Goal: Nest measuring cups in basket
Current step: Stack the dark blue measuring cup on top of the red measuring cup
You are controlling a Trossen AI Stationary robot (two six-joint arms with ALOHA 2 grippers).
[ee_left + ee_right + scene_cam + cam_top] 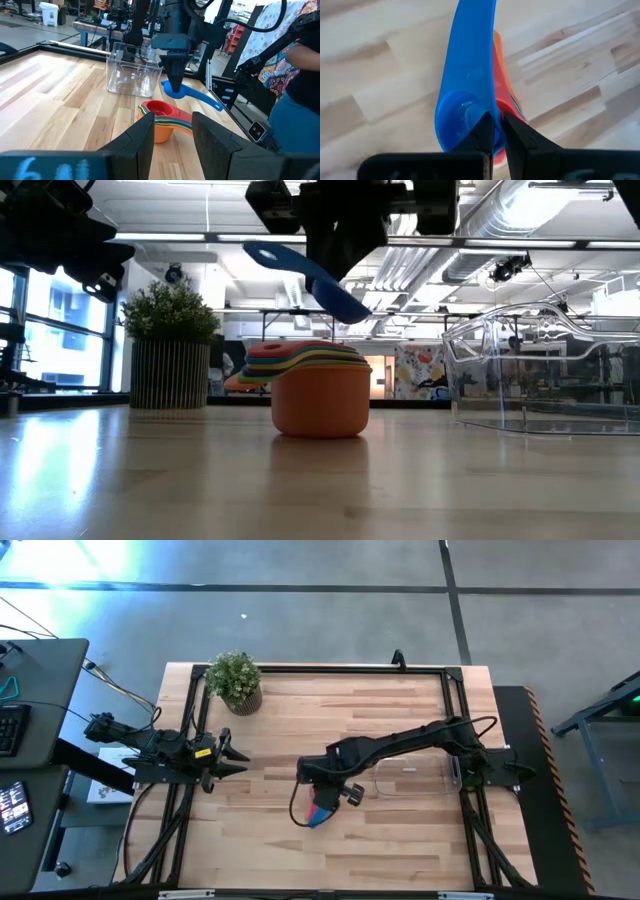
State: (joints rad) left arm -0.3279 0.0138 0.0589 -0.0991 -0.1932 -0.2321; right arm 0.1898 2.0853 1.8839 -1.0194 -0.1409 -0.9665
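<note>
I have the blue measuring cup [310, 280] pinched by its rim in the right gripper [496, 131], jaws clamped on it, and it hangs tilted in the air just above the stack of nested cups [318, 395]. In the right wrist view the blue handle runs away from the fingers with the orange and red of the stack showing beneath it. The stack sits on the table with the orange cup [161, 134] outermost, its body resting on the wood, and the coloured handles fan out to one side.

The basket [415, 778] stands on the table just beside the stack, toward the right arm's base. I can see nothing inside its clear walls. Nothing lies between the stack and the basket.

My left gripper [228, 754] waits well apart at the left side of the table, fingers spread and holding nothing. A potted plant [236, 681] stands near the far left corner.

The surface is pale butcher-block wood [300, 850] with a black frame along its edges. Beyond the table, the left wrist view shows a person in a dark top and blue trousers standing by the right side.
</note>
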